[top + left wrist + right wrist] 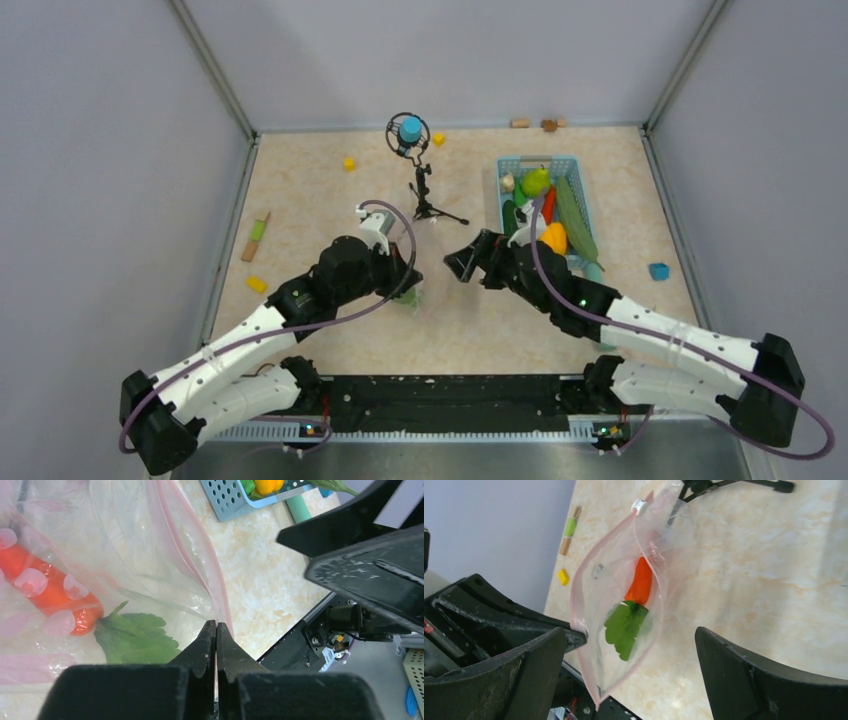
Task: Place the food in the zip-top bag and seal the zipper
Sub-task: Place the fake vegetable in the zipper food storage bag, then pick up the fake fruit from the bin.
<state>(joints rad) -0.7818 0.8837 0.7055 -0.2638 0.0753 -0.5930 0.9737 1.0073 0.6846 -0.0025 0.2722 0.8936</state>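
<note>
We are filling: our left claw (216,626) clamps the mouth edge of the large clear floppy plastic bag (596,595), orange toy carrot (640,582) inside. Our right claw (630,632), spread wide and empty, must next fetch another piece from the light blue plastic basket (500,180).

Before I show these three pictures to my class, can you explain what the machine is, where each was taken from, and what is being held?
Two robot arms work at a table. The wide picture looks down from above; the other two come from a camera on each wrist. The left gripper is shut on the pink edge of a clear zip-top bag holding a toy carrot. The right gripper is open and empty. More toy food lies in a blue basket.
</note>
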